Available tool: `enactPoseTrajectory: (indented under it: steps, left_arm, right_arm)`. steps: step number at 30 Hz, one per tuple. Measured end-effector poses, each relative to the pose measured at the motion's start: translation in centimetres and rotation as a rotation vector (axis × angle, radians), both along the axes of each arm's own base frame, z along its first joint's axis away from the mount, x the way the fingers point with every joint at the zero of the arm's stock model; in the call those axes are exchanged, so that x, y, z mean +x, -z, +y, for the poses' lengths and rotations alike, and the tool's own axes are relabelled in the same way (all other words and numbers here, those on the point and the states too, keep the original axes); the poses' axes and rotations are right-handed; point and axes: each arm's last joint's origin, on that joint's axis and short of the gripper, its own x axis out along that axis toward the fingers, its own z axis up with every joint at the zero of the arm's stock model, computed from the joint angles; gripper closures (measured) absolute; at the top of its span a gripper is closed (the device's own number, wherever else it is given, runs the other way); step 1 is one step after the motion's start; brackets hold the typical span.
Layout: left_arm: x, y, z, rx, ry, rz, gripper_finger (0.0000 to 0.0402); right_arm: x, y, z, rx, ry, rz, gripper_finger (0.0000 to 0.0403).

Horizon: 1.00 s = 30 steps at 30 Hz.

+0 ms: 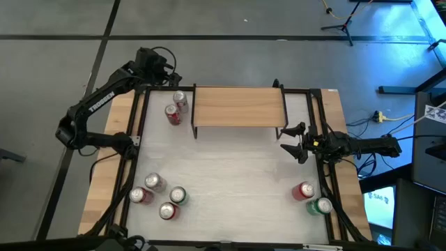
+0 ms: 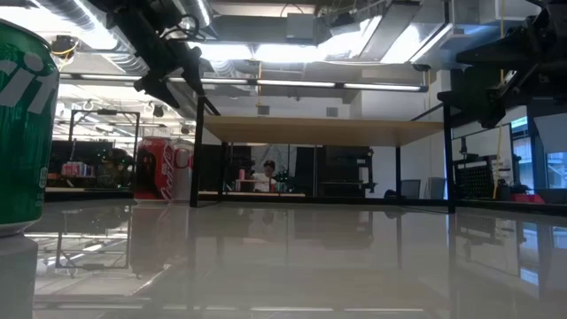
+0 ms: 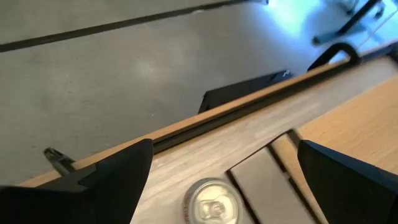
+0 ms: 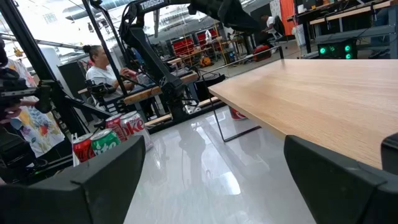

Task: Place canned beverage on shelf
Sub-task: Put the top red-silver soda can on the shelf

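The shelf (image 1: 237,106) has a light wood top on thin black legs and stands at the table's far middle. A red can and a silver can stand upright on the table just left of it. My left gripper (image 1: 167,75) hangs open above the table's far left corner, just beyond these cans. One can's silver top (image 3: 211,202) shows below and between its fingers, untouched. My right gripper (image 1: 296,141) waits open and level near the shelf's right end, facing the shelf top (image 4: 323,93) with nothing between its fingers.
Several cans (image 1: 159,196) stand at the near left. A red can (image 1: 303,190) and a green can (image 1: 322,206) stand at the near right; the green can (image 2: 22,133) fills the low view's left edge. Black frame rails (image 1: 315,111) run along the table's sides. People sit beyond the table (image 4: 102,68).
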Motion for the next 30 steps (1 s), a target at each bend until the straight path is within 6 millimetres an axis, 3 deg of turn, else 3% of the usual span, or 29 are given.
enactPoseTrajectory:
  steps: [7,16,30]
  left_arm:
    - [1.0,1.4,0.3,-0.003,0.102,0.128,0.0011]
    - [2.9,4.2,0.3,-0.14,0.176,0.234,0.0011]
    - [4.1,6.6,0.5,-0.219,0.18,0.354,0.0011]
  right_arm:
    - [0.0,0.0,0.0,0.0,0.0,0.001,0.0022]
    - [0.0,0.0,0.0,0.0,0.0,0.0,0.0022]
    - [0.0,0.0,0.0,0.0,0.0,0.001,0.0022]
